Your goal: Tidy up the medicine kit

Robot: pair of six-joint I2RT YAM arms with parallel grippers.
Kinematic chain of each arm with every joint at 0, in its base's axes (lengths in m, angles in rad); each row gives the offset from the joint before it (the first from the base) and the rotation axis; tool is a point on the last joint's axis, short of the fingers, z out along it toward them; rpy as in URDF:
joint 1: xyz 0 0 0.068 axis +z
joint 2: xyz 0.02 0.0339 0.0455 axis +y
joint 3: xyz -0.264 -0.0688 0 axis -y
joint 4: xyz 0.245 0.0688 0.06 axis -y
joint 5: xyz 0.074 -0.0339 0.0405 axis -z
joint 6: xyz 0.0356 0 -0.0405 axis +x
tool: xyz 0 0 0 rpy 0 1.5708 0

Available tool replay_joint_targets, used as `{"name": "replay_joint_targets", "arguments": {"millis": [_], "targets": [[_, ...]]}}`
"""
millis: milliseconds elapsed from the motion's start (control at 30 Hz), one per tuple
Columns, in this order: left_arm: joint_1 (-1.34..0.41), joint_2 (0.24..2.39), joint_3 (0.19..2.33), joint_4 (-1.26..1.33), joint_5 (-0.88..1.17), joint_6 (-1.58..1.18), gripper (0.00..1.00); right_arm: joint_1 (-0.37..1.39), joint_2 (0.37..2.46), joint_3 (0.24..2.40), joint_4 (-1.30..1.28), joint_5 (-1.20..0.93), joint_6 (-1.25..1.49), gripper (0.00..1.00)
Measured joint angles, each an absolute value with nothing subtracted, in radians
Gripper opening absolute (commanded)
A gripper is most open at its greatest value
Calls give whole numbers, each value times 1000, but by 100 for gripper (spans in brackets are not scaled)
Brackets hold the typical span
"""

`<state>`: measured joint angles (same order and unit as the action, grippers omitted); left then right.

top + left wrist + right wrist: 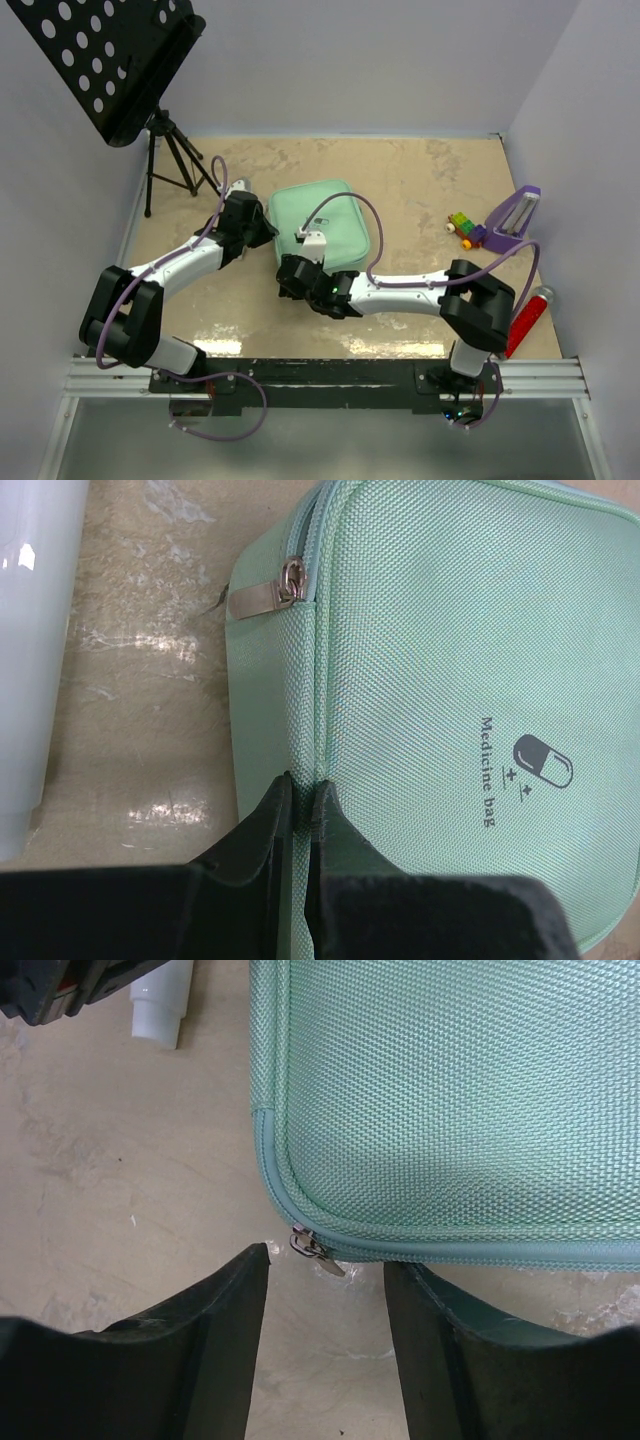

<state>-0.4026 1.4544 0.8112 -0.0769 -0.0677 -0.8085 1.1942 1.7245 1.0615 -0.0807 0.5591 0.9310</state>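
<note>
Pale walls [350, 60] enclose the mottled beige worktop [420, 180] — mid-surface lies the medicine kit [335, 225], left hand [300, 790] pinching its nine-o'clock edge, right hand [327, 1272] parted at its seven-o'clock corner.

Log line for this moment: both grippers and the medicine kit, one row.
left gripper: jaws shut on medicine kit side seam | right gripper: jaws open, zipper pull between them, ungripped
</note>
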Motion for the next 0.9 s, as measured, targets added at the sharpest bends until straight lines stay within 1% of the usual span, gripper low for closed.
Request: {"name": "replay_joint_targets", "arguments": {"millis": [367, 567, 900], "targets": [[-402, 1454, 811, -76, -68, -802, 0, 1184, 1735, 1089, -138, 564, 977, 40], [-402, 1454, 811, -77, -68, -802, 0, 1184, 1744, 1091, -141, 574, 1016, 38], [-409, 1437, 787, -54, -70, -812, 0, 1189, 1744, 1087, -136, 589, 1056, 32]]}}
